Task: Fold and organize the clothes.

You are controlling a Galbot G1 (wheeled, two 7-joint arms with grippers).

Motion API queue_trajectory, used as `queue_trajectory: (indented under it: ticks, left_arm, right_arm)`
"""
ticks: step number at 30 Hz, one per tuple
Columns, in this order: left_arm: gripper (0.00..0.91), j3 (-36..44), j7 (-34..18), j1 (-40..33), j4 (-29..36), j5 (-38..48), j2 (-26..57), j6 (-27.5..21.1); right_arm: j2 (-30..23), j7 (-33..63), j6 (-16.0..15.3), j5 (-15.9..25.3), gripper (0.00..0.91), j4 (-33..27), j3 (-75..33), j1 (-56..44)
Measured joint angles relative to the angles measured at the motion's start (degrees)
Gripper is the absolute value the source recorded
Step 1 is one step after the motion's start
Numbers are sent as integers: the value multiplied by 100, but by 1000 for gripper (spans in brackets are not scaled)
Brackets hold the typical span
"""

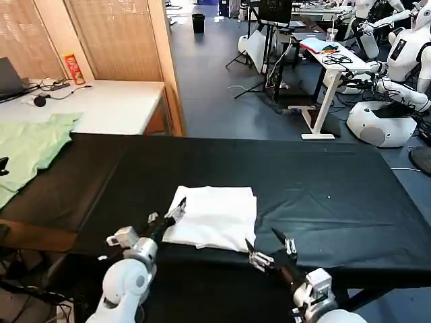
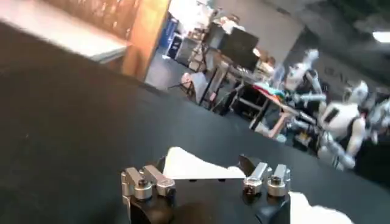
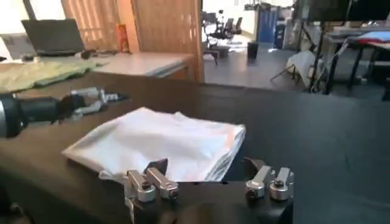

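The clothes, a white T-shirt [image 1: 215,217] folded into a rough square, lie on the black table [image 1: 323,188] near its front edge. My left gripper [image 1: 167,217] is at the shirt's left edge, open; in the left wrist view a corner of the white T-shirt [image 2: 186,167] lies between the spread fingers of the left gripper [image 2: 207,165]. My right gripper [image 1: 271,245] hovers open just off the shirt's front right corner. In the right wrist view the T-shirt [image 3: 158,143] lies ahead of the right gripper [image 3: 205,167], with the left gripper [image 3: 91,100] beyond it.
A light green garment [image 1: 30,148] drapes over the table's far left end. Behind it stands a white desk [image 1: 114,104] with a red can [image 1: 73,67] and a laptop. White robots [image 1: 397,74] and a desk stand at the back right. The table's right half is bare.
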State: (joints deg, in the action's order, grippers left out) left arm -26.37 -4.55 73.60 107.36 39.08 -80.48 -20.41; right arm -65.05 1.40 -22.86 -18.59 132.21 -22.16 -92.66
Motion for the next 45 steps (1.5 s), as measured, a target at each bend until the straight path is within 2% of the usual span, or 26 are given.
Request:
queue_trajectory:
  ticks: [4,6,7,8,9,10,12,20,26,31,41,45]
  left_arm:
    - [878,-29,19,21,-134,233,-14,-11]
    - [692,-57,18,21,-181,396,-15,-36]
    - [468,-62,18,27,-182,448,-8,-39]
    - [332,-71,19,37,-178,498,-6,-47]
    - [156,-74,18,45,-172,531,-5,-60]
    - [49,-75,15,47,-170,548,-7,-80]
    - [0,-82,8,48,-170,582,-16,-98]
    - [0,-102,-36,34,-182,581,-30,-141]
    - [0,-293,-196,62,85,69,161,-444]
    - [0,-586,-219,138,326,-655,814,-515]
    - [0,-1494,-56,268,610,-1860,2706,-345]
    - [0,-1596,-78,252,936,-2276,3082,-363]
  right_arm:
    - [-26,1,-5,1,878,59,-18,7]
    - [-39,-2,-8,3,878,67,-26,4]
    - [-49,-2,-8,6,878,66,-30,2]
    - [-60,-2,-8,8,878,63,-31,3]
    - [-70,-2,-8,10,878,59,-30,8]
    - [-85,-2,-8,16,878,49,-24,20]
    - [-115,-4,-7,24,878,41,-5,39]
    - [-180,-5,6,67,878,6,18,91]
    - [-220,27,32,229,878,-40,-82,137]
    - [-332,32,53,502,878,-225,-48,224]
    - [-561,35,84,559,878,-560,78,339]
    - [-616,36,96,578,878,-624,84,325]
